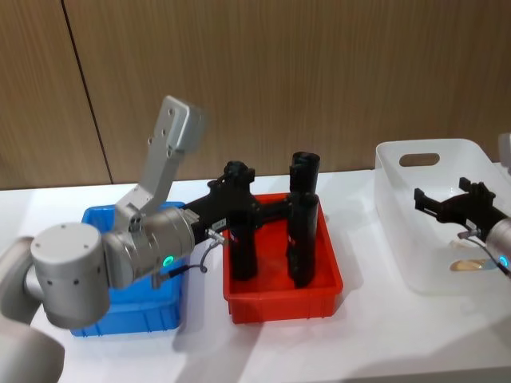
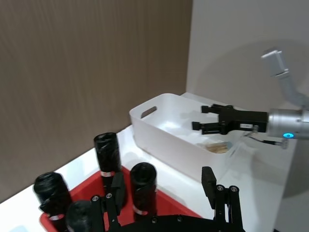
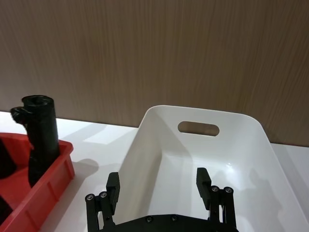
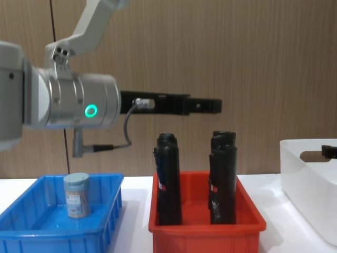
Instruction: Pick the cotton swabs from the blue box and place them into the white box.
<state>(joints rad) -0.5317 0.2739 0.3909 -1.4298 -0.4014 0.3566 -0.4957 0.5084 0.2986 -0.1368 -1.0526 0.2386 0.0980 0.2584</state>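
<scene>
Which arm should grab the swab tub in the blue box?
Left. The left hand, open, hangs over the red bin beside the blue box, where the swab tub stands. The right hand, open too, is off over the white box.

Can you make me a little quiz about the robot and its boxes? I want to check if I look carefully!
1. True or false: a tub of cotton swabs stands upright in the blue box.
2. Fill the gap: the tall black cylinders stand in the ___ bin.
3. Pick one: the right gripper hangs above
A. the blue box
B. the white box
C. the black cylinders

Key: 1 true. 2 red, the red bin. 3 B.
</scene>
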